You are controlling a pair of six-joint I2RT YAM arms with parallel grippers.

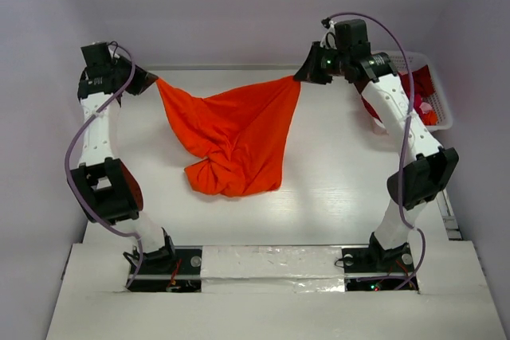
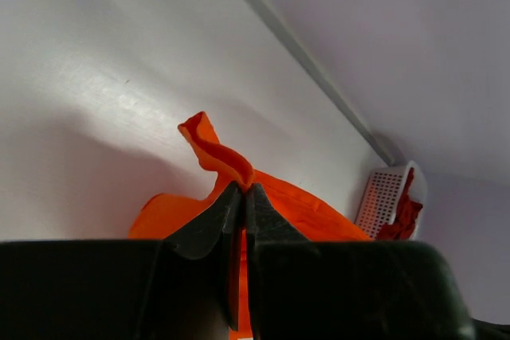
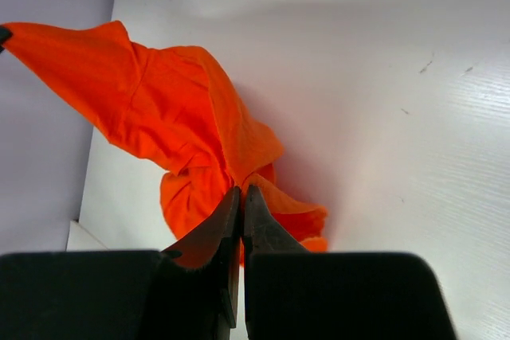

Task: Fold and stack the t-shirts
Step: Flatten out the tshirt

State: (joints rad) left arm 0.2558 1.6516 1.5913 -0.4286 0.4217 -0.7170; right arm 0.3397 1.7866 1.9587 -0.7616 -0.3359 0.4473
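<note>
One bright orange t-shirt (image 1: pixel 231 129). Two robot arms, a left arm (image 1: pixel 97 129) and a right arm (image 1: pixel 398 113). Each arm has one gripper, making two in all: the left gripper (image 1: pixel 154 82) and the right gripper (image 1: pixel 300 77). One white table (image 1: pixel 343 189). One white lattice basket (image 1: pixel 445 114), holding a heap of dark red cloth (image 1: pixel 421 84); the number of pieces in the heap cannot be counted.

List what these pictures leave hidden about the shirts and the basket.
- Top view: the right arm covers part of the white basket; how many dark red shirts lie inside cannot be counted.
- All views: the orange shirt hangs bunched and twisted; collar and sleeves cannot be picked out.
- Left wrist view: the basket is too small to count the dark red cloths in it.
</note>
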